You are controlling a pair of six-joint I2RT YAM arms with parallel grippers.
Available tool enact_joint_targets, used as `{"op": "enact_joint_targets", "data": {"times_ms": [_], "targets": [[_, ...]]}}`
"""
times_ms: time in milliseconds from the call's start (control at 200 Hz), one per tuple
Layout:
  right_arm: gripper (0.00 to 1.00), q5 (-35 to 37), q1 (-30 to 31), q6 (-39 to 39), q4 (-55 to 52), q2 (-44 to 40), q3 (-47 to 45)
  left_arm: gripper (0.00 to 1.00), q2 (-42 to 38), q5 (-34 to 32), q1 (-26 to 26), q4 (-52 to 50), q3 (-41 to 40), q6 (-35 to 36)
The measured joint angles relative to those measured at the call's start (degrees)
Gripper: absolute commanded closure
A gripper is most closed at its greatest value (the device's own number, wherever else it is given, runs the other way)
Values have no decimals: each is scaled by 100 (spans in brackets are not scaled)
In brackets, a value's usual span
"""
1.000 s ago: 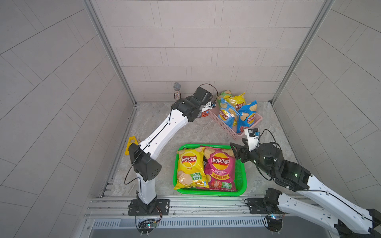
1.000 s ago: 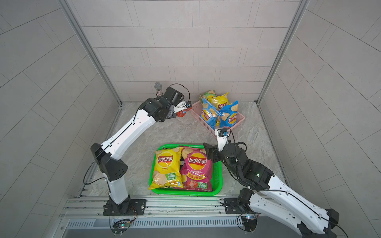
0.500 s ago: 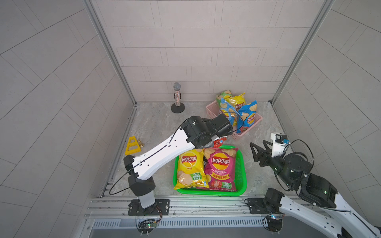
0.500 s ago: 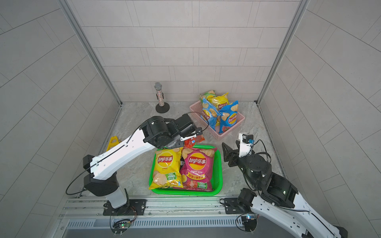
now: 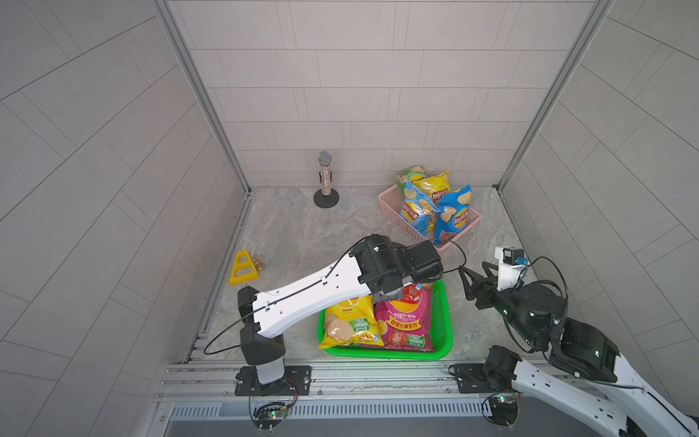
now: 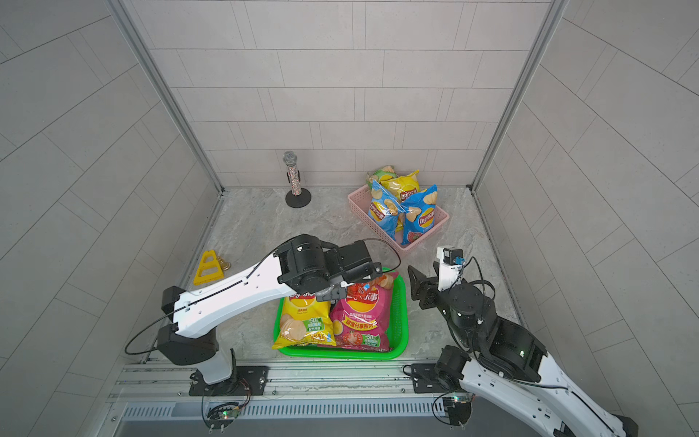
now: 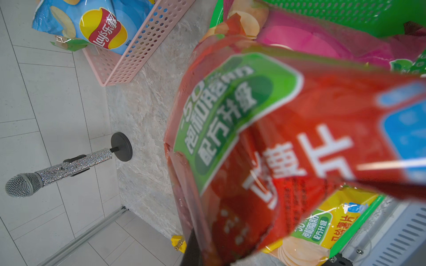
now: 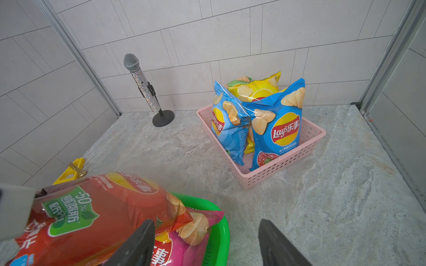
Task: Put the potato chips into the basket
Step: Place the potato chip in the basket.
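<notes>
Left wrist view is almost filled by the red bag of potato chips, which hangs tilted from the left pincer. Its jaws are pressed together on one end of the bag (the pinch itself is hidden under the wrist in both top views). The bag hangs above the far end of the green basket, over the tops of the yellow bag and the magenta bag, which lie flat side by side inside. Holding it by the end lets the puffy body dangle free, so I judge it can be set onto the other two without crushing.

The right pincer is spread and empty, near the green basket's right rim but apart from it, probably to keep the arms from meeting. Two blue bags stand upright in the pink basket at the back of the desk, leaning on each other above its low walls. The microphone stands well apart.
</notes>
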Motion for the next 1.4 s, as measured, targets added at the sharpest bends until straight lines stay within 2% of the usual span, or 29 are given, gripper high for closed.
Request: {"op": "enact_joint_targets", "data": {"times_ms": [165, 245, 380, 500, 685, 736, 826, 896, 951, 1051, 1146, 1226, 1401], "targets": [[25, -26, 0, 4, 4, 120, 22, 99, 262, 214, -149, -20, -181, -118], [25, -37, 0, 4, 9, 177, 35, 89, 269, 463, -214, -7, -369, -131], [25, -37, 0, 4, 9, 192, 35, 67, 155, 892, -293, 37, -584, -111], [25, -37, 0, 15, 15, 195, 35, 53, -55, 1244, -299, 39, -627, -33], [25, -175, 0, 28, 190, 321, 35, 44, -271, 1637, -299, -81, -490, 133], [25, -286, -2, 44, 256, 444, 35, 38, -271, 1729, -299, -138, -374, 184], [25, -597, -2, 85, 424, 793, 35, 23, -282, 1801, -297, -227, -48, 267], [26, -922, -2, 131, 553, 1137, 44, 3, -385, 1759, -258, -201, 157, 304], [27, -1233, -2, 179, 656, 1443, 72, 0, -573, 1742, -199, -151, 208, 273], [28, -1781, 7, 289, 872, 1998, 212, 0, -1047, 1853, 282, 11, 190, 295], [28, -2184, 111, 348, 1099, 2524, 326, 0, -1530, 2059, 1154, 295, -11, 280], [27, -2321, 205, 328, 1130, 2927, 492, 0, -1919, 2179, 1969, 627, -531, 232], [26, -2179, 291, 72, 988, 3648, 968, 0, -2463, 2625, 3593, 1412, -2229, 140]]}}
